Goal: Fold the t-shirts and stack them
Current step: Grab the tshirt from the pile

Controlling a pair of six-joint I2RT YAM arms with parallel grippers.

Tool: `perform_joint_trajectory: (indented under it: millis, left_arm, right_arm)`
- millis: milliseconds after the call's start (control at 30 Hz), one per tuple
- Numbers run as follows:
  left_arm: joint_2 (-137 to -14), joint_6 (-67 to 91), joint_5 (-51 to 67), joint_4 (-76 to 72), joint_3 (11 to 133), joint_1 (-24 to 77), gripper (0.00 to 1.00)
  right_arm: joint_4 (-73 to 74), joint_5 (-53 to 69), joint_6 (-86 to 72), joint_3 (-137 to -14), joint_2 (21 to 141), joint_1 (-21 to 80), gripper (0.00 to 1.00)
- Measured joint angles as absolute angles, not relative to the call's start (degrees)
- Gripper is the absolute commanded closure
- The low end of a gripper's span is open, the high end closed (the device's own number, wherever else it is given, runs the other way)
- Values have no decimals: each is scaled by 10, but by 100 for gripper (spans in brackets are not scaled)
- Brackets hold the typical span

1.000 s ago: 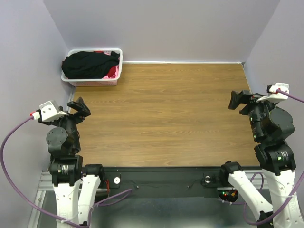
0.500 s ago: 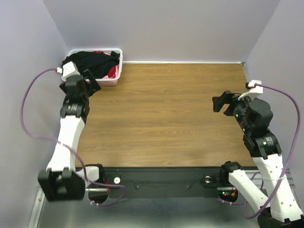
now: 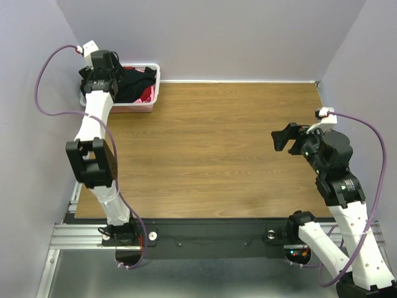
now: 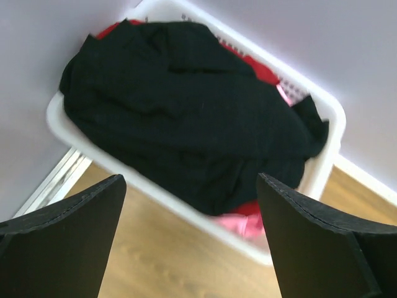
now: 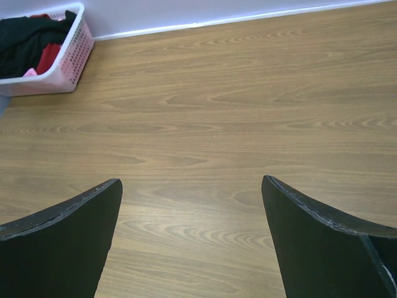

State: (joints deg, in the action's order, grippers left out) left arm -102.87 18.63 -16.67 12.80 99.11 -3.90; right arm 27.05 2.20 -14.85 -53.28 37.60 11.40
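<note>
T-shirts (image 4: 186,112) heaped in the basket (image 4: 327,118) at the far left corner of the table (image 3: 217,149), black one uppermost, right beneath the left gripper (image 4: 189,180), jaws wide and empty (right gripper (image 5: 192,183), equally open, hangs well apart).

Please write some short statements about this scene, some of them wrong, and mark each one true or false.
1. The left gripper hangs open over the white basket. True.
2. The black t-shirt lies on top of the pile in the basket. True.
3. The right gripper is open above the bare wooden table. True.
4. A folded shirt already lies on the table. False: no shirt is on the table; all the cloth is in the basket.
5. The basket stands at the far right corner. False: it stands at the far left corner, against the wall.
6. Only black cloth shows in the basket. False: red cloth and pink cloth show under the black t-shirt.
</note>
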Motion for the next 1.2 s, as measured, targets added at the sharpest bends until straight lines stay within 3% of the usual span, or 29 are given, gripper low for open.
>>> perform_joint_trajectory:
  millis: [267,367,467,600,667,967,1200]
  left_arm:
    - [-1221,201,-171,164,1165,-50,5]
    - [-1269,205,-168,172,1196,-53,11]
    - [-1300,206,-161,172,1214,-54,28]
    - [-1308,203,-145,156,1214,-54,89]
    - [-1308,192,-136,138,1213,-54,100]
    - [-1259,152,-100,86,1142,-56,100]
    - [-1134,140,-70,103,1129,-45,100]
  right_arm:
    - [270,19,-149,-533,377,114,0]
    - [270,19,-149,-533,382,114,0]
    - [270,20,-150,-533,388,114,0]
    - [271,20,-152,-533,394,114,0]
    - [271,21,-152,-533,398,114,0]
    - [271,22,-152,-533,398,114,0]
    - [271,28,-152,-533,398,114,0]
